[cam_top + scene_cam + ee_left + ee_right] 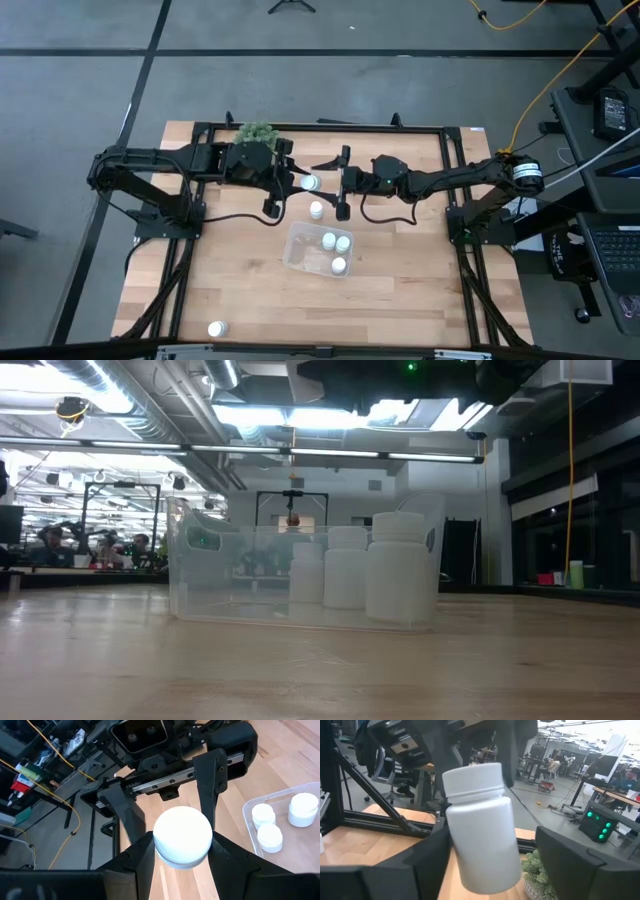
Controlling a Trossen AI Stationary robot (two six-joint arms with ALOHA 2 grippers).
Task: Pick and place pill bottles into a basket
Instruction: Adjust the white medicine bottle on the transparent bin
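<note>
A white pill bottle (309, 183) hangs in the air over the middle of the table, with my left gripper (303, 183) shut on it. My right gripper (343, 186) faces it from the table's right. It is open, with one finger on either side of the bottle (480, 830). The clear basket (295, 242) rests on the table nearer the front and holds three bottles (336, 250). One more bottle (316, 209) stands on the wood between the grippers and the basket, and another (216, 328) near the front left. My left gripper pinches the bottle between its two fingers (142, 855) at two opposite sides of its upper part, by the cap (182, 832). The fingers come from the table's left, slanting down. The bottle is lifted clear, roughly upright, cap up and slightly tilted. My right gripper: whether one finger (432, 857) touches the bottle's side, I cannot tell; the other finger stands apart.
A small green plant (258, 132) sits at the far edge behind my left arm. A black frame (450, 130) runs around the table. In the low view the basket's wall (200, 560) stands mid-table with bare wood before it.
</note>
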